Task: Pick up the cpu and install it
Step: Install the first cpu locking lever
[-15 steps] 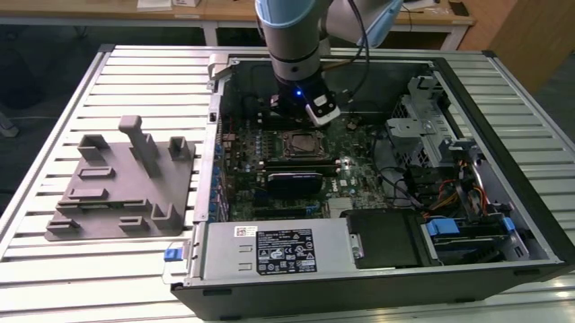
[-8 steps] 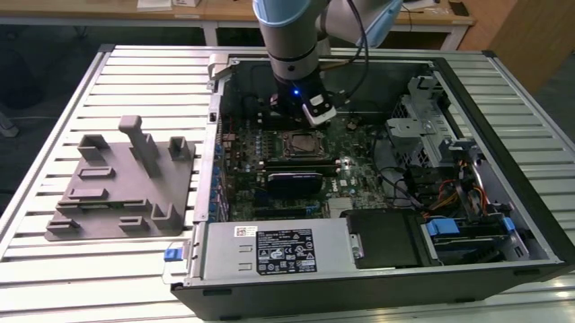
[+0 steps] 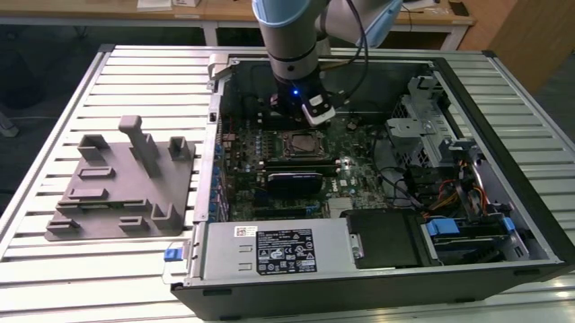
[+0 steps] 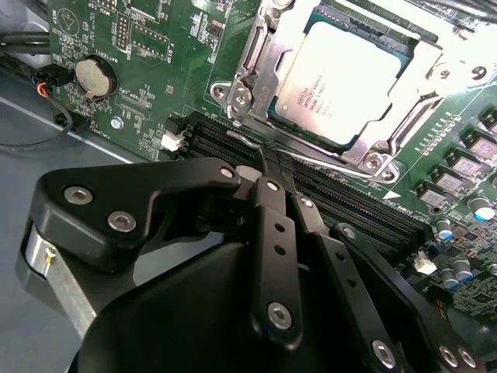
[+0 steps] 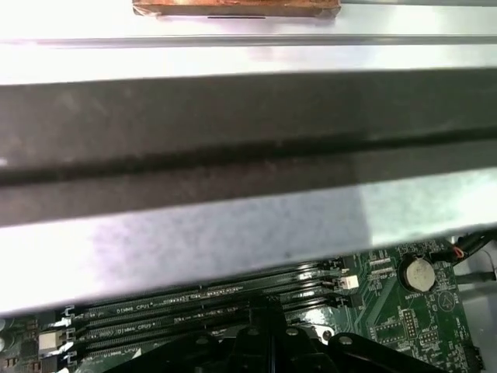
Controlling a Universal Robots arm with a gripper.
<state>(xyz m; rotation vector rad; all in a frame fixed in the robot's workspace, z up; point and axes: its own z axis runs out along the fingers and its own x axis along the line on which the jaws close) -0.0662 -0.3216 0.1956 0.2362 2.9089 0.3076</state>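
Note:
The cpu [image 4: 342, 78], a small square chip with a silvery-white top, lies flat in the motherboard socket, with the socket's silver metal frame [image 4: 256, 54] around it. In the exterior view the cpu [image 3: 299, 141] sits mid-board inside the open computer case. My gripper [image 4: 268, 167] hangs just above the memory slots [image 4: 349, 202] beside the socket. Its black fingers are closed together with nothing between them. Seen from outside, the gripper [image 3: 295, 116] is a little behind the socket, toward the case's far wall. In the first wrist view the closed fingertips [image 5: 272, 315] point at the memory slots.
A grey plastic fixture [image 3: 121, 182] lies on the slatted table at the exterior view's left. Inside the case are the power supply [image 3: 269, 249], a drive cage [image 3: 431, 128] and cables. A coin battery [image 4: 93, 76] sits near the slots. The case wall [image 5: 233, 132] stands close by.

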